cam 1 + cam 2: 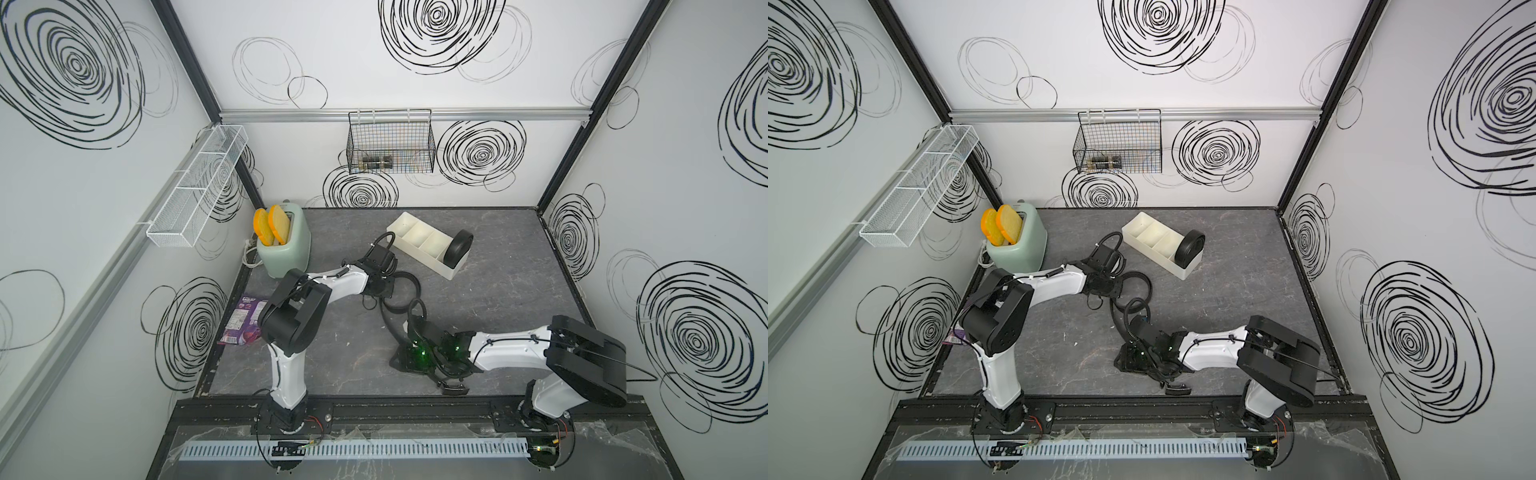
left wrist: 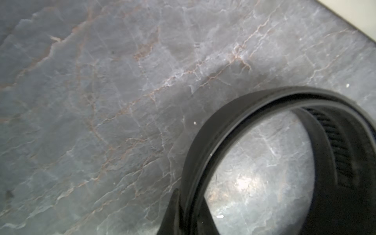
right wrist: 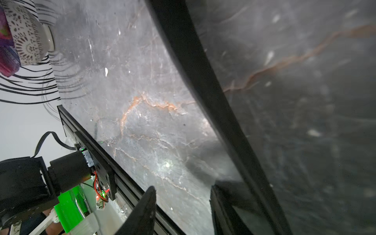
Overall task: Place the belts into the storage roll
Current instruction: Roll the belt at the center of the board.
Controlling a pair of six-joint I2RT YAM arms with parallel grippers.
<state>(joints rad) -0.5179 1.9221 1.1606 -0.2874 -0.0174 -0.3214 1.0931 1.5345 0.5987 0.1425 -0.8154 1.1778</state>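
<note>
A mint-green toaster (image 1: 286, 245) holding two toast slices (image 1: 272, 224) stands on the grey bench (image 1: 498, 299), and a purple packet (image 1: 243, 320) lies near it. A white mesh shelf (image 1: 197, 187) and a black wire basket (image 1: 390, 143) hang on the walls.

I observe a black belt (image 3: 203, 81) crossing the grey marbled tabletop (image 3: 132, 81) on a diagonal, blurred where it nears the camera. My right gripper (image 3: 182, 189) has its fingers (image 3: 145, 209) apart, with bare tabletop between them. The belt passes close by one finger; I cannot confirm contact. A black frame rail (image 3: 89, 140) borders the table and carries a black arm base (image 3: 67, 168) with a green part (image 3: 69, 203) beside it. A purple packet (image 3: 8, 61) sits by the swirl-marked wall (image 3: 20, 118).
</note>
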